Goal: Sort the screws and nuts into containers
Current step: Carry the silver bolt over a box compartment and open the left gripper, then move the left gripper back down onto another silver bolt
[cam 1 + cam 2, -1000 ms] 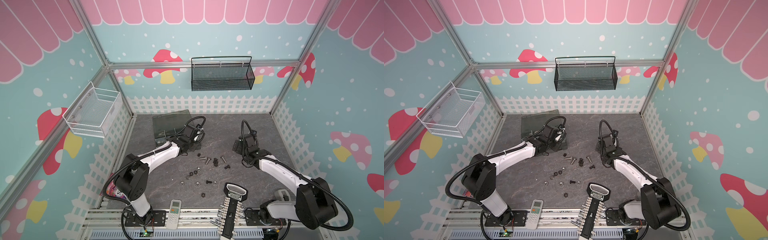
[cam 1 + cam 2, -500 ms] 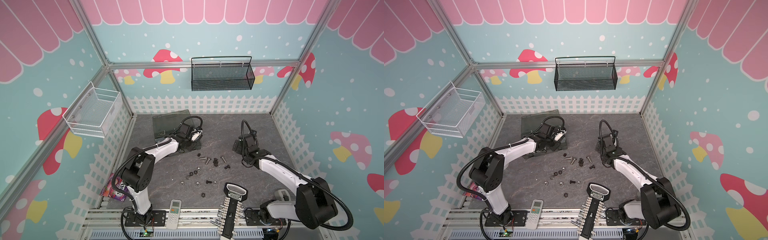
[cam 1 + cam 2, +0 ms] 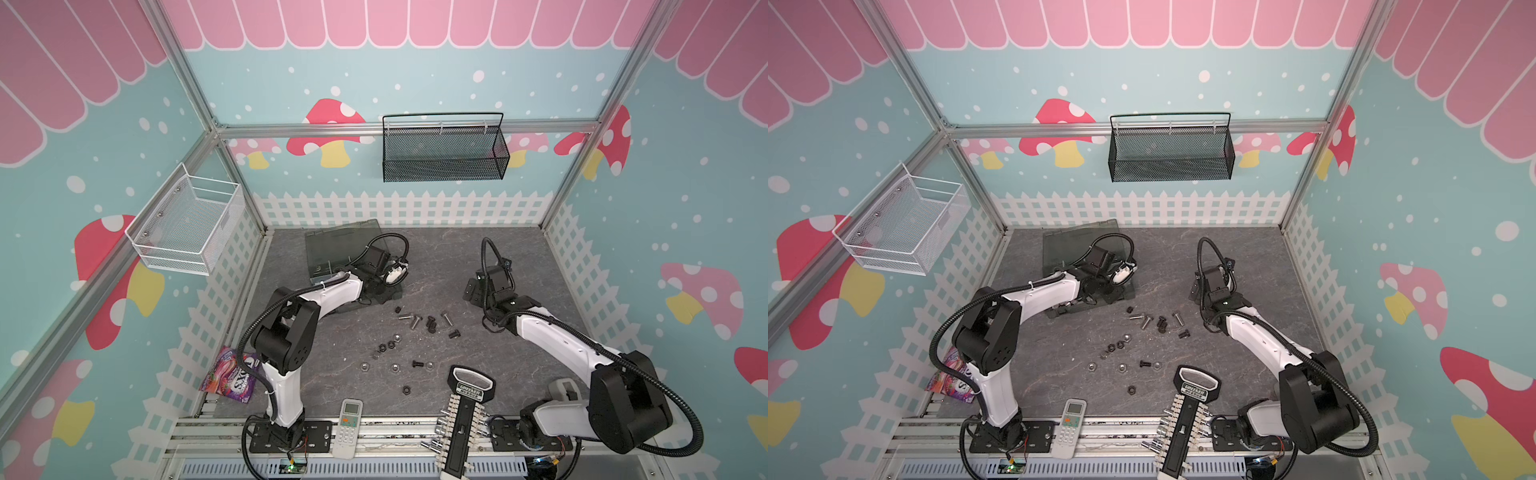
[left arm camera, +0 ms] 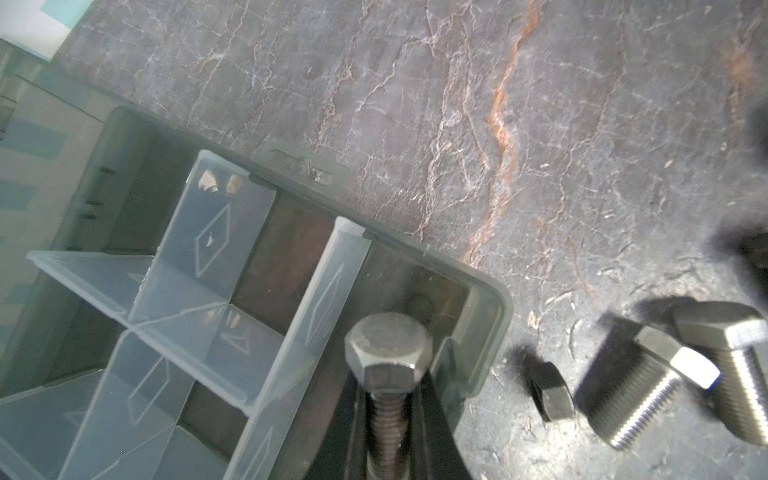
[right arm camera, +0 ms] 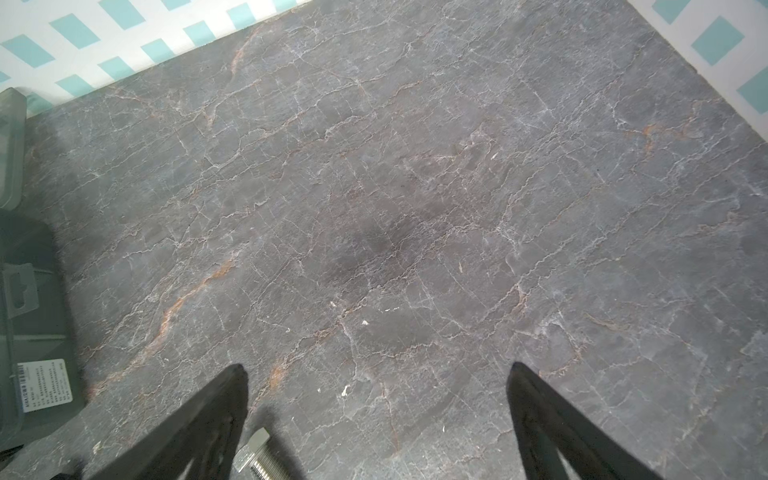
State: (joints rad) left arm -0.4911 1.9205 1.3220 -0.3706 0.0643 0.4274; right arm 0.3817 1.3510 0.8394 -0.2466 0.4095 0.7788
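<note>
One screw (image 4: 388,356), gripped in left hand (image 4: 390,384)

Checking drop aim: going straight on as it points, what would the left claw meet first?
Probably the floor of the corner compartment of the translucent dark-grey plastic organizer box, beyond the grey hex-head screw clamped in the left claw; depth unclear.

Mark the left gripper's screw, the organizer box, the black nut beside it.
held screw (image 4: 388,345): left wrist view, hex head.
organizer box (image 4: 494,332): left wrist view, corner wall.
black nut (image 4: 550,390): left wrist view, side face.
</note>
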